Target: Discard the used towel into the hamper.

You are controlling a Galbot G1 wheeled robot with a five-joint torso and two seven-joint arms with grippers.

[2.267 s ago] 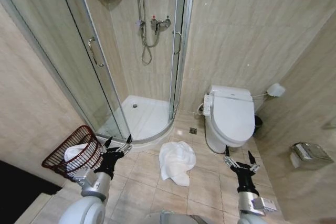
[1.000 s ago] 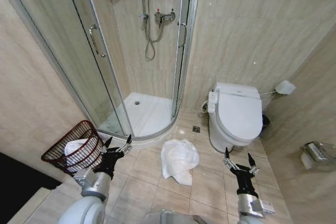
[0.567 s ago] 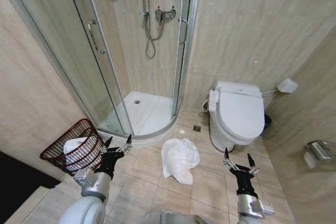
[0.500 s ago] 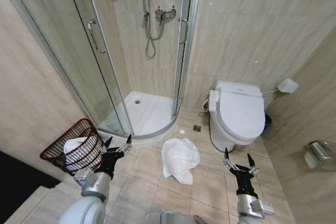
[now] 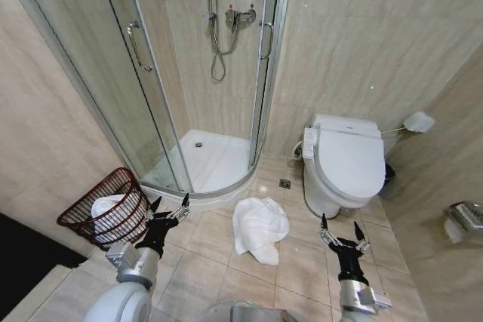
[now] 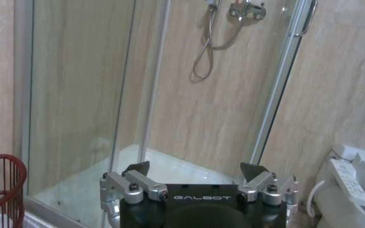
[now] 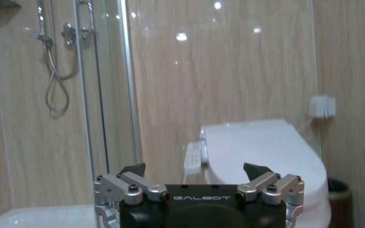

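Note:
A crumpled white towel [image 5: 259, 228] lies on the tiled floor between the shower tray and the toilet. The hamper [image 5: 106, 208], a dark red wire basket, stands tilted against the left wall with something white inside it; its red rim [image 6: 2, 187] shows in the left wrist view. My left gripper [image 5: 170, 206] is open, raised beside the hamper and left of the towel. My right gripper [image 5: 338, 232] is open too, held up right of the towel, in front of the toilet. Neither holds anything.
A white toilet [image 5: 346, 164] stands at the right with a small dark bin [image 5: 388, 176] behind it. The curved glass shower enclosure [image 5: 198, 164] fills the back left corner. A metal paper holder [image 5: 466, 216] hangs on the right wall. Beige floor tiles lie around the towel.
The whole picture has shifted slightly, so the camera has moved. The towel, the hamper and both open grippers keep their places relative to each other.

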